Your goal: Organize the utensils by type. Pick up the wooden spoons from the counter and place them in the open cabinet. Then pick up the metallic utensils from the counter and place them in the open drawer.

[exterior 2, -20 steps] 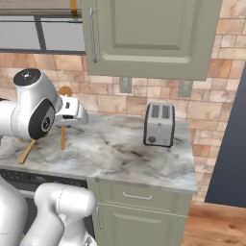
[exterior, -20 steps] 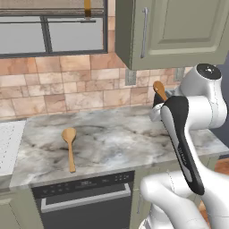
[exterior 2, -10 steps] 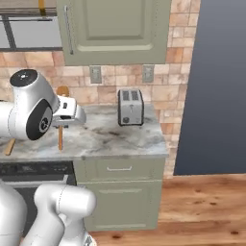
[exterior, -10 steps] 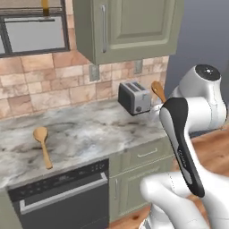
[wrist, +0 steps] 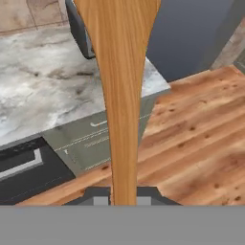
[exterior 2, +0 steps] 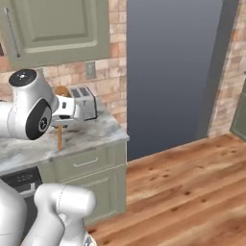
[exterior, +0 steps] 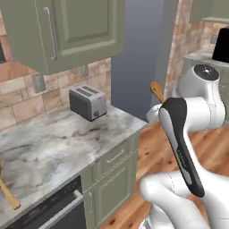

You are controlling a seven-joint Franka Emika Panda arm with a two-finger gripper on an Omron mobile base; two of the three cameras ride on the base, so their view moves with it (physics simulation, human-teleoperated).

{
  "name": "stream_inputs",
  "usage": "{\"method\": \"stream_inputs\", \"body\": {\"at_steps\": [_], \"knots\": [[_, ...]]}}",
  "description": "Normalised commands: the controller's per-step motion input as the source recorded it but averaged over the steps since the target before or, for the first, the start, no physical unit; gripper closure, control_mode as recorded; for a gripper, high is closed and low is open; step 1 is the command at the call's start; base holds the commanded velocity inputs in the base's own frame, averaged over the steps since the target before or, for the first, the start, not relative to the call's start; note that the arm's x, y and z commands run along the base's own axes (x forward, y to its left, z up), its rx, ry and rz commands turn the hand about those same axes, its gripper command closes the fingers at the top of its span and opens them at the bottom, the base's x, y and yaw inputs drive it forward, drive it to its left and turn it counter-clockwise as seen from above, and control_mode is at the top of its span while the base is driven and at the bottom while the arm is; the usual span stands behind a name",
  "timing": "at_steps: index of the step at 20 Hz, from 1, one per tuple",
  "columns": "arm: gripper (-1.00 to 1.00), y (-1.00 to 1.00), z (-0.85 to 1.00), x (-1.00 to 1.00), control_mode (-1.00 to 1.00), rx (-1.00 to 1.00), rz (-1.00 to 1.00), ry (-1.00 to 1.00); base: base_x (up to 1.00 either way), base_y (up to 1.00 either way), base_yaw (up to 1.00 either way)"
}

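Wooden spoon (wrist: 122,95) upright in tool (wrist: 123,195)

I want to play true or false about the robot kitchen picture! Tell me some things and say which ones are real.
1. The gripper is shut on an orange-tan wooden spoon. True.
2. A silvery two-slot toaster stands on the grey-white marbled counter. True.
3. The toaster lies tipped over on the wooden floor. False: it stands upright on the counter, below the sage-green wall cabinet.
4. The wall cabinet's door stands wide open. False: it is closed, its metal bar handle facing out.
5. The floor is brown wooden boards. True.
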Motion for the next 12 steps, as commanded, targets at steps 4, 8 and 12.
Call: {"method": "stream_inputs", "body": {"at_steps": [4,8,12], "knots": [[1.0,0.0,0.0,0.0,1.0,0.0,0.0,0.0,-0.21,0.16,-0.66],[1.0,0.0,0.0,0.0,1.0,0.0,0.0,0.0,-0.38,0.0,-0.62],[1.0,0.0,0.0,0.0,1.0,0.0,0.0,0.0,-0.42,0.0,-0.57]]}}
